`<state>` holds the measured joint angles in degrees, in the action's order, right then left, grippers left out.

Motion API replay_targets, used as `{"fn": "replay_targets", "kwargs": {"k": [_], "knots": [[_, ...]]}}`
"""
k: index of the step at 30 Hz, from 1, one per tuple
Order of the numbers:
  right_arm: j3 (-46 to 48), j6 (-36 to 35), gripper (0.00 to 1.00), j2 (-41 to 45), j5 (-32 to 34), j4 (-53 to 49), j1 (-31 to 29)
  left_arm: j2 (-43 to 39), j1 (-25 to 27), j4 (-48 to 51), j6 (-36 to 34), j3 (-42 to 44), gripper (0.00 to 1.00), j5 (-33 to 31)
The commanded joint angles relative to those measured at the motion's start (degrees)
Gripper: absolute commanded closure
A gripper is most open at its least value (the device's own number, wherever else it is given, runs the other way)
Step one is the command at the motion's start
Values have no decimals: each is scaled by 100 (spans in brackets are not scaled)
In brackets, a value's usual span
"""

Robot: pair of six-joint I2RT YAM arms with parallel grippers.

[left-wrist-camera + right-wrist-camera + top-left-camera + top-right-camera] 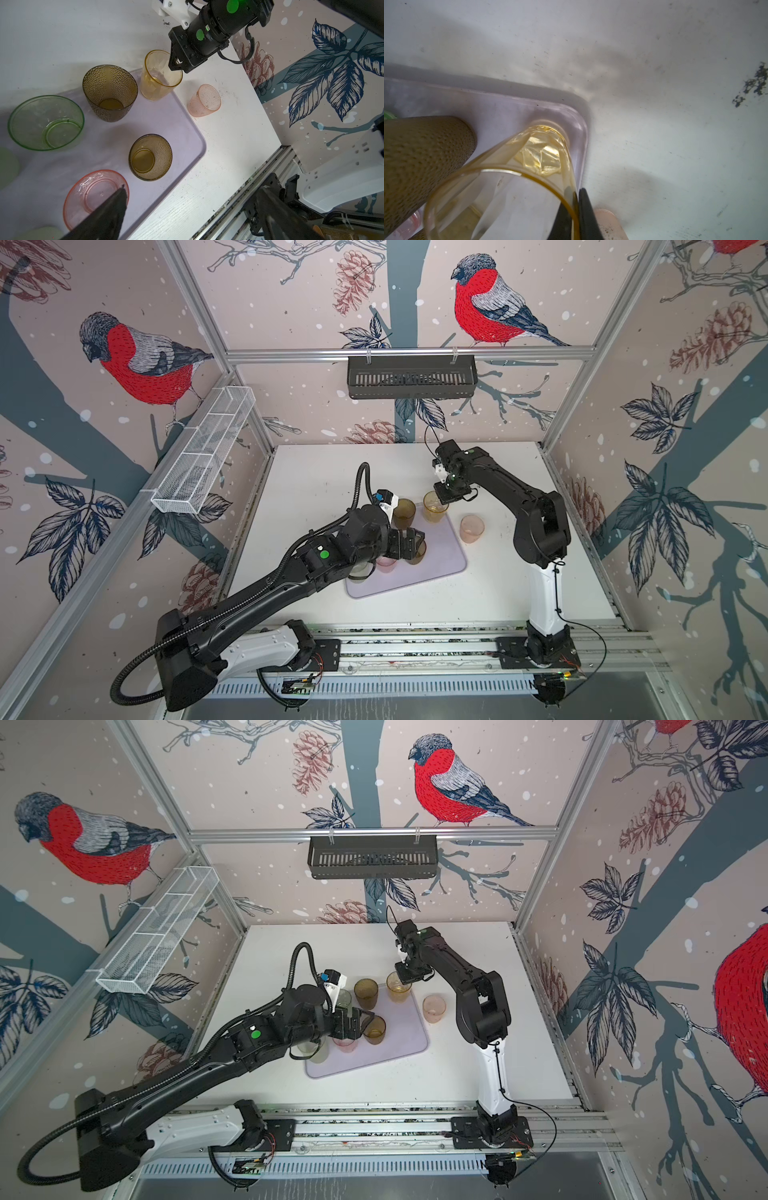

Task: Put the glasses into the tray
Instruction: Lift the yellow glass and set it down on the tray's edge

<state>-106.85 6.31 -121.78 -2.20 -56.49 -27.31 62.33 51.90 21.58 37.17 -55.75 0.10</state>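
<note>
Tumbler (529, 158) inside tray (500, 110) corner, near rim; R fingers (587, 218) pinch lip.

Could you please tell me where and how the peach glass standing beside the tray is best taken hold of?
Probably by the rim wall of the peach glass, coming from above with one finger inside and one outside: it stands upright, mouth open, apart from the tray, and nothing touches it.

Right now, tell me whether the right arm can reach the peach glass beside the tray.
Probably not yet: the right gripper is shut on the amber glass. Once freed, the peach glass stands nearby, nothing between them.
</note>
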Motion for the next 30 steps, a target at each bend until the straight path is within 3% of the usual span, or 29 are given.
{"fn": "replay_targets", "kwargs": {"k": [1, 30], "knots": [[15, 109, 96, -26, -40, 37, -12, -20, 2, -128, 28, -1, 3, -45], [120, 142, 86, 0, -18, 148, -50, -36, 4, -100, 36, -20, 3, -56]]}}
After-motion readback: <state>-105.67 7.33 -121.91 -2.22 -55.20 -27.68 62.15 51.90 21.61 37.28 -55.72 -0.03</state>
